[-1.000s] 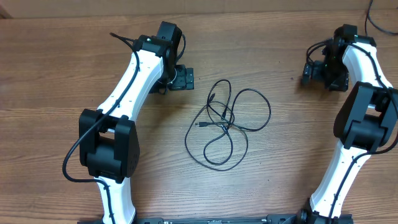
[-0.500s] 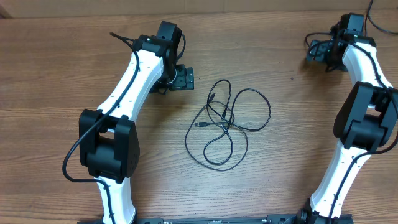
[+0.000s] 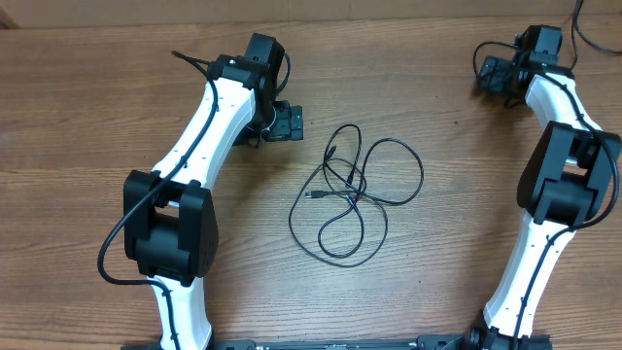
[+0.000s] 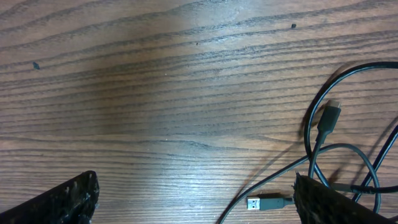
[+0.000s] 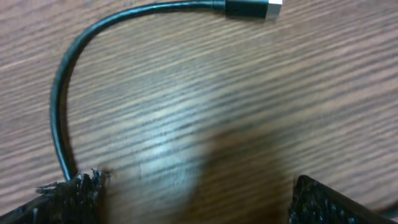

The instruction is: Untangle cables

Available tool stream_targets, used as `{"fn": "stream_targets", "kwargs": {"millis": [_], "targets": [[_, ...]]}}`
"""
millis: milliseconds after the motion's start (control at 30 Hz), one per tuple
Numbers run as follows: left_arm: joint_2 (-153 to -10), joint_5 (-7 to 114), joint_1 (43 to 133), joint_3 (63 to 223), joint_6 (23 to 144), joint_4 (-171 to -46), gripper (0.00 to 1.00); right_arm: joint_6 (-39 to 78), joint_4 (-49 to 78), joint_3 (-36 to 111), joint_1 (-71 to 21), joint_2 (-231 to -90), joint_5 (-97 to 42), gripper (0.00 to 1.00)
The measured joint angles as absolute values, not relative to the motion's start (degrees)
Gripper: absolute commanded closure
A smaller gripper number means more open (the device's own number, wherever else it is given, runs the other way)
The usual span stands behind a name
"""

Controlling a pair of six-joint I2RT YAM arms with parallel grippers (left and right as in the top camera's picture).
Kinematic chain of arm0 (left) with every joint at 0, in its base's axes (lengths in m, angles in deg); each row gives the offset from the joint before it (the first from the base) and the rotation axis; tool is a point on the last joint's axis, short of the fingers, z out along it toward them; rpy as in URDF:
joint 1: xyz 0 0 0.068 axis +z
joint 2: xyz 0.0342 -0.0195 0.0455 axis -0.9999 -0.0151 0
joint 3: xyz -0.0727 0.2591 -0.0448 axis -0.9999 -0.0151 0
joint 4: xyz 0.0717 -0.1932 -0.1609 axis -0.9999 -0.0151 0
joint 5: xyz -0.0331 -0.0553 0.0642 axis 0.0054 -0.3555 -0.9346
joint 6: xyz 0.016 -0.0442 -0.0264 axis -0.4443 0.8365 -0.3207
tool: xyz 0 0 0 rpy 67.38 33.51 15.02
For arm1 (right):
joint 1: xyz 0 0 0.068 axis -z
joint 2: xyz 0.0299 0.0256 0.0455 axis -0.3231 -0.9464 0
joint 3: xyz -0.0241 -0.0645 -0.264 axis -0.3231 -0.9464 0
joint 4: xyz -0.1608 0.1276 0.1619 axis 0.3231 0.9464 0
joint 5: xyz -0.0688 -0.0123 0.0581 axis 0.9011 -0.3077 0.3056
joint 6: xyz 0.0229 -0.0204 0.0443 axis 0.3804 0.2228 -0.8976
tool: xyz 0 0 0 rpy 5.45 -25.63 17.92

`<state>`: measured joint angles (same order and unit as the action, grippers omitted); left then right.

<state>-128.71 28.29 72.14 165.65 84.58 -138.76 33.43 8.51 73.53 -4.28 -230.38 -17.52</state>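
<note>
Now, thin black tangled cables [image 3: 355, 194] lie mid-way across the brown wooden table [image 3: 78, 117], loops running far-to-near; left gripper [image 3: 293, 123], fingers spread wide and empty, sits near their far end, clearly nearer; right gripper [image 3: 489, 76], also wide, hangs well apart.

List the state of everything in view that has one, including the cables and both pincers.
Thin black cables: tangled in one loose pile, lying flat, ungrasped.
Silvery-tipped plug end: loose, plugged into nothing.
Left pincer: open, empty, beside the pile without touching it.
Right pincer: open, empty, far from the pile.
Thicker black cord with silver plug: lying loose, not gripped.
</note>
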Motion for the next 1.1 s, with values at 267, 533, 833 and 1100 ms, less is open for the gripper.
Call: {"fn": "stream_targets", "kwargs": {"millis": [267, 533, 833, 1100], "targets": [[-128.71, 28.29, 72.12, 165.65, 84.58, -138.76, 0.0, 32.75, 2.06, 74.39, -4.26, -232.12, -17.8, 0.0], [-128.71, 28.29, 72.14, 165.65, 84.58, -138.76, 0.0, 32.62, 10.67, 84.13, -4.46, -232.43, -17.96, 0.0], [-128.71, 28.29, 72.14, 165.65, 84.58, -138.78, 0.0, 34.9, 31.46, 87.54, -10.86, -218.11, -18.02, 0.0], [-128.71, 28.29, 72.14, 165.65, 84.58, -138.72, 0.0, 38.37, 51.61, 88.77, -22.69, -212.43, -25.23, 0.0]]}}
